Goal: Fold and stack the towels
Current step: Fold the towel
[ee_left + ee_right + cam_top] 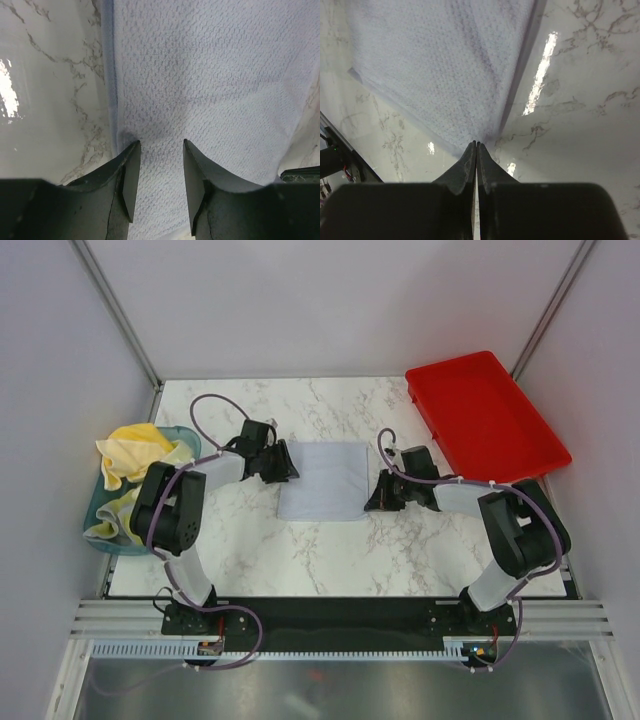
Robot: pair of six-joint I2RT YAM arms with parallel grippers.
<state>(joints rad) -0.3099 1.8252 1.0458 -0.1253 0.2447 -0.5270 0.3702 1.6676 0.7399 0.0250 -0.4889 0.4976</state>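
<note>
Left of the flat grey-blue towel (322,480), yellow towels (130,452) are heaped in a tub (188,438). The left gripper (160,145) is held low over the grey-blue towel's left edge, jaws parted. The right gripper (476,146) is closed tight at its right edge.

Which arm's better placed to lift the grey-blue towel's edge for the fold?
Right. The right tool is shut on the right edge of the pale grey-blue woven towel, creases converging there; the left tool stands open over the left edge.
</note>
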